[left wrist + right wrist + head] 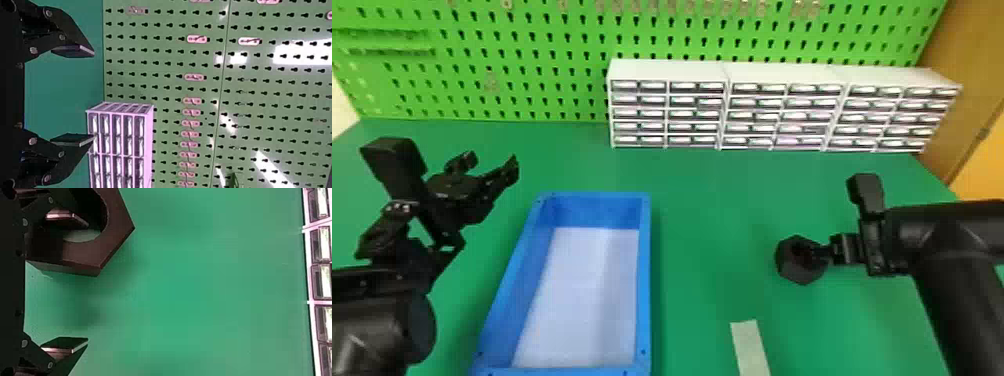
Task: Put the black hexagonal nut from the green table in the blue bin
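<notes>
One black hexagonal nut (802,276), one blue bin (644,280), two grippers and three white drawer cabinets (667,70) are counted at the green bench (712,200). The nut lies between the bin's right edge and the bench's right edge, outside the bin. It sits directly at the right gripper (819,252): in the right wrist view one finger (66,219) overlaps the nut's hole, the other (64,344) stands well clear outside the nut. Fingers found spread wide, with no grip on it. The right arm (952,250) enters from the right side, its gripper low and pointing toward the bin. The left gripper (492,162) is parked beyond the bin's far left corner, its fingers well apart and nothing between them. The cabinets line the bench's back edge, toward its right corner
</notes>
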Robot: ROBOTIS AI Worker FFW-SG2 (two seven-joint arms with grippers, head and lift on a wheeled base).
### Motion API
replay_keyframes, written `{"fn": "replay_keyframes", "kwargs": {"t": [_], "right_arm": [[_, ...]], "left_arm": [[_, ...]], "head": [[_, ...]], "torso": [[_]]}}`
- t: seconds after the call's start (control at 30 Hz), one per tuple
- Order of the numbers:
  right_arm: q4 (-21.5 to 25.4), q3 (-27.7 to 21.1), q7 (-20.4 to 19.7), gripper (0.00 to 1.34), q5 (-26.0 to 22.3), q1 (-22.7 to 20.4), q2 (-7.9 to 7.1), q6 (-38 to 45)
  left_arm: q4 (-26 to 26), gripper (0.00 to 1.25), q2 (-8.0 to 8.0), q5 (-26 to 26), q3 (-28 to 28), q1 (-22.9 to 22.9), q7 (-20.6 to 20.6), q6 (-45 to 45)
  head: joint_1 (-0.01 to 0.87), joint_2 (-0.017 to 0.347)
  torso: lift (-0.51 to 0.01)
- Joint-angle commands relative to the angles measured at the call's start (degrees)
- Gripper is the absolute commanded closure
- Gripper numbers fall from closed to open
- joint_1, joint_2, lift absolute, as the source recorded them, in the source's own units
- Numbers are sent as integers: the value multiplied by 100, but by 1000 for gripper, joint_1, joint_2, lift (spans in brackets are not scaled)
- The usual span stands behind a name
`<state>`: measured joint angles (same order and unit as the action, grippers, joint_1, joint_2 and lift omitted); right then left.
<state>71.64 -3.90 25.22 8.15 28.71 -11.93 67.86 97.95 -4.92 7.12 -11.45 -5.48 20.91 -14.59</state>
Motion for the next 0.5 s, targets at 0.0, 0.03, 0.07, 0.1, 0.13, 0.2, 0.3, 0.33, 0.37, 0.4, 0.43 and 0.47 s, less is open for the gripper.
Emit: {"fn": "replay_keyframes", "kwargs": {"t": [0.0,0.03,0.07,0.1,0.13,0.2,0.3,0.33,0.37,0.4,0.43,0.47], "right_arm": [[-45,12,0,246,11,-15,6,-27],[-45,12,0,246,11,-15,-2,-36],[-53,12,0,246,20,-15,-2,-44],[-71,12,0,246,28,-15,-2,-53],[-80,12,0,246,28,-23,-2,-53],[-106,12,0,246,28,-23,-2,-62],[-115,20,0,246,63,-23,6,-80],[-115,20,0,246,63,-32,6,-80],[-124,20,0,246,72,-32,6,-80],[-124,29,0,246,72,-32,6,-80],[-124,29,0,246,72,-32,6,-80],[-124,29,0,246,72,-32,6,-80]], "left_arm": [[-4,486,0,0,2,3,0,0],[4,486,0,0,2,3,0,0],[4,486,0,0,11,3,0,0],[-4,486,0,0,11,3,0,0],[-4,486,0,0,11,3,0,0],[-4,486,0,0,11,3,0,0],[4,486,0,0,2,3,0,0],[4,486,0,0,2,3,0,0],[4,486,0,0,2,3,-8,0],[-4,486,0,0,2,3,0,0],[-4,486,0,0,2,3,0,0],[4,486,0,0,2,3,0,0]], "head": [[691,9],[691,9],[691,9],[691,9],[691,9],[691,9],[691,9],[691,9],[691,9],[691,9],[691,9],[691,9]], "torso": [[-97],[-97],[-97],[-97],[-97],[-97],[-97],[-97],[-97],[-97],[-97],[-97]]}}
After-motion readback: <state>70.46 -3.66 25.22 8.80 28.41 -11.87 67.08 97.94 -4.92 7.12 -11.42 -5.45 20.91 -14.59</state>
